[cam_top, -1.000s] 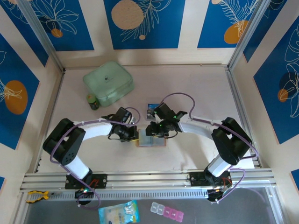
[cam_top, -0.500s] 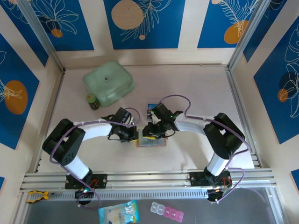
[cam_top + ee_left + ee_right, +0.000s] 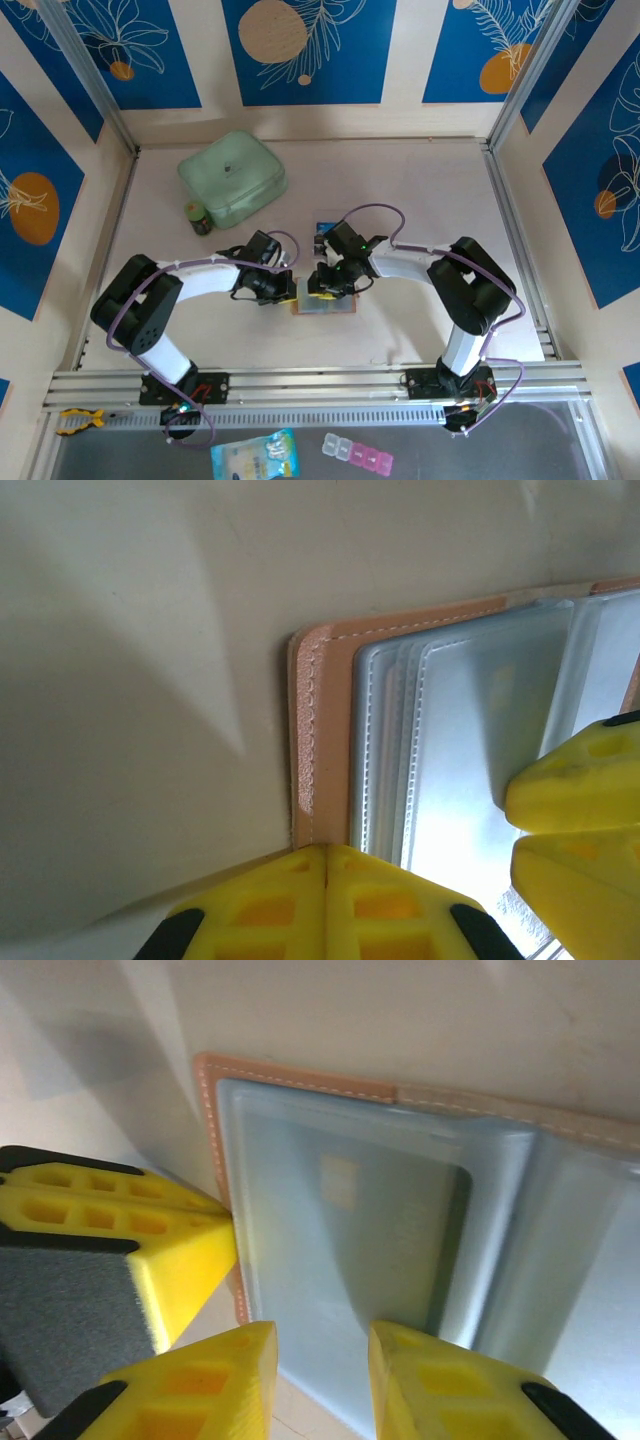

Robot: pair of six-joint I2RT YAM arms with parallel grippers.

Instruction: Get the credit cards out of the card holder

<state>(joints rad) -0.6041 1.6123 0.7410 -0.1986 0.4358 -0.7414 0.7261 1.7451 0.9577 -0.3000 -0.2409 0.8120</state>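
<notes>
- Left jaws are pressed shut, the two yellow fingers (image 3: pixel 265 905) flush against each other, their tips at the near edge of the card holder (image 3: pixel 318 720), right on its tan stitched border.
- Right jaws stand narrowly apart. Their fingers (image 3: pixel 445 1385) hang over the lower edge of a clear sleeve (image 3: pixel 300 1140), which shows through the slim gap, and nothing looks pinched between them.
- Inside that sleeve sits a credit card (image 3: pixel 390 1240), dim through the plastic, with a small gold chip patch towards its top.
- From above, the card holder lies open and flat on the desk (image 3: pixel 420 190), front and centre, with both sets of jaws meeting over it from either side.
- Just beyond the holder a dark blue card (image 3: pixel 324 227) lies on the desk, partly hidden by the right arm.
- Well apart, at the back left, rests a mint-green zip case (image 3: pixel 232 178), with a small dark jar (image 3: pixel 198 218) just beside its near corner.
</notes>
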